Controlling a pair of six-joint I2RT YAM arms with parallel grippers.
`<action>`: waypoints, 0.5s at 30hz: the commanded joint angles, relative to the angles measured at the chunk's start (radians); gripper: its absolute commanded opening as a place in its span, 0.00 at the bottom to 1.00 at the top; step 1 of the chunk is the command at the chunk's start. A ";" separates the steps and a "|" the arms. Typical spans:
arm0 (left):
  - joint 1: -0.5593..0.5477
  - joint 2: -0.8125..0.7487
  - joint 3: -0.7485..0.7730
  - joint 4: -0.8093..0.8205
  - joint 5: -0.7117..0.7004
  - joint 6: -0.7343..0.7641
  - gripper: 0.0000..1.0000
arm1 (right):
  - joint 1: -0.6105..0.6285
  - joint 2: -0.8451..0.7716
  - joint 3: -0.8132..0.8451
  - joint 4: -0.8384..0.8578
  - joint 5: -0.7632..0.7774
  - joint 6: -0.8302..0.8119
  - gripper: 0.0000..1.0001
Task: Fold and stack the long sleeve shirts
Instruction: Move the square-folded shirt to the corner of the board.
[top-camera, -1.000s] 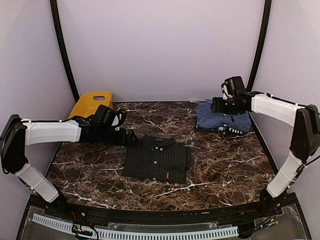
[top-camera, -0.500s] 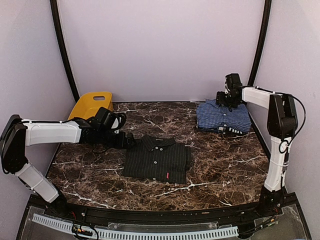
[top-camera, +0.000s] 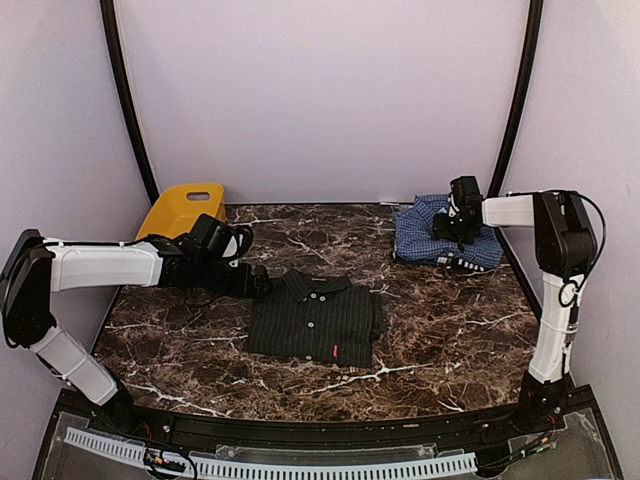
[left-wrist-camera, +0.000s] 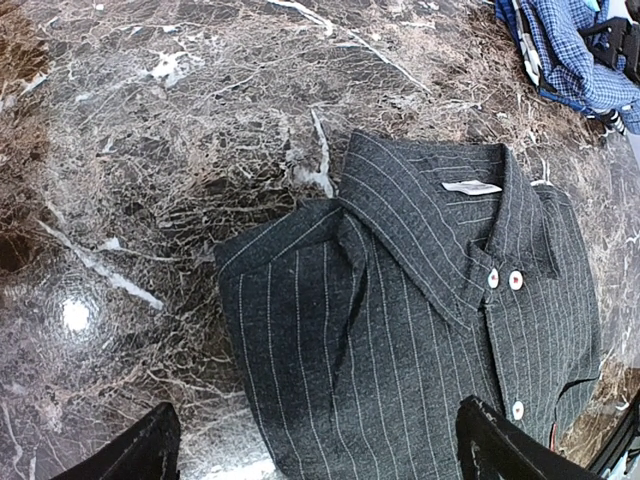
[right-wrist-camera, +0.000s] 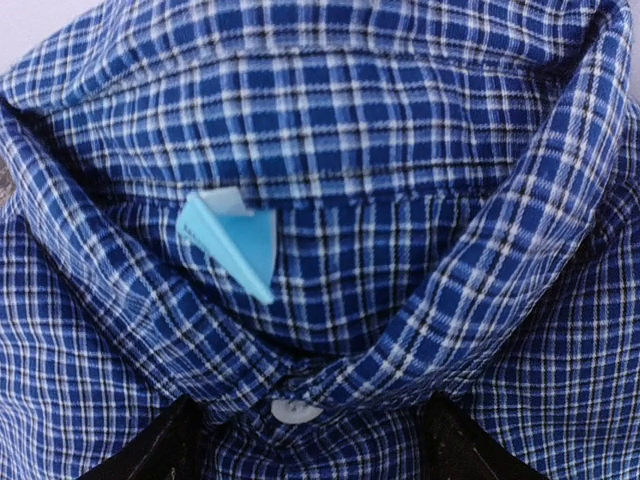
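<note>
The black pinstriped shirt (top-camera: 315, 318) lies folded at the table's middle, collar to the back, with a small red tag near its front hem. In the left wrist view it (left-wrist-camera: 420, 320) takes up the centre and lower right. My left gripper (top-camera: 255, 282) hovers at its left shoulder, open and empty (left-wrist-camera: 320, 462), its fingertips (left-wrist-camera: 150, 450) wide apart. The blue checked shirt (top-camera: 428, 237) lies folded at the back right. My right gripper (top-camera: 456, 228) is open, low over its collar (right-wrist-camera: 310, 450). The fingertips (right-wrist-camera: 170, 445) straddle a white button (right-wrist-camera: 297, 410) below a light-blue tag (right-wrist-camera: 235, 240).
A yellow plastic basket (top-camera: 182, 207) stands at the back left corner behind my left arm. A small black and white striped thing (top-camera: 462, 263) lies at the blue shirt's front edge. Purple walls close in the back and sides.
My right arm has folded up and its gripper has come down onto the blue shirt's collar, and the shirt has bunched a little. The left arm has barely moved.
</note>
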 joint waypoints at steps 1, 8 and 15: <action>0.005 -0.030 0.000 -0.019 -0.006 0.015 0.95 | -0.003 -0.064 -0.150 -0.100 -0.064 -0.003 0.73; 0.005 -0.044 -0.014 -0.034 -0.011 0.023 0.95 | 0.006 -0.197 -0.298 -0.127 -0.099 -0.025 0.72; 0.005 -0.068 -0.036 -0.046 -0.010 0.025 0.95 | 0.062 -0.355 -0.415 -0.206 -0.141 -0.038 0.71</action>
